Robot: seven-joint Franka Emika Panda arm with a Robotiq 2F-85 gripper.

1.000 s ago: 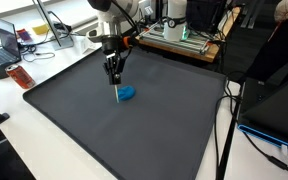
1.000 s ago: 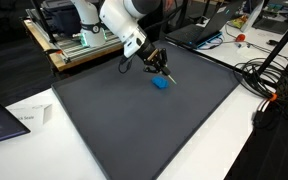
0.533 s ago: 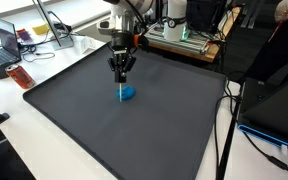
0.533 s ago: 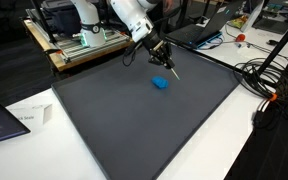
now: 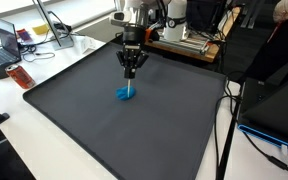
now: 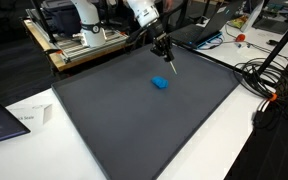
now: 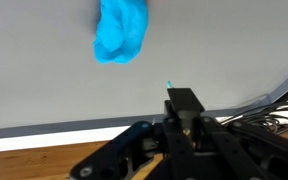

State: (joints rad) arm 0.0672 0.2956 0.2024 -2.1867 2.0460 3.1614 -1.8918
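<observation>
Pincer (image 5: 131, 71) clamped narrow on thin rod (image 6: 171, 68), raised over dark mat (image 5: 104, 130), crumpled blue lump (image 6: 161, 84) on mat near rod tip

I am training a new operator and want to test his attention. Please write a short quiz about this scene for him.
1. True or false: the gripper is shut on a thin stick that hangs down from it.
2. What does the blue lump lie on? A) a white plate B) the dark mat C) a wooden tray
3. In the wrist view, does the tip of the thin stick touch the blue lump?

Key
1. True.
2. B.
3. No, a strip of bare mat shows between them.
</observation>
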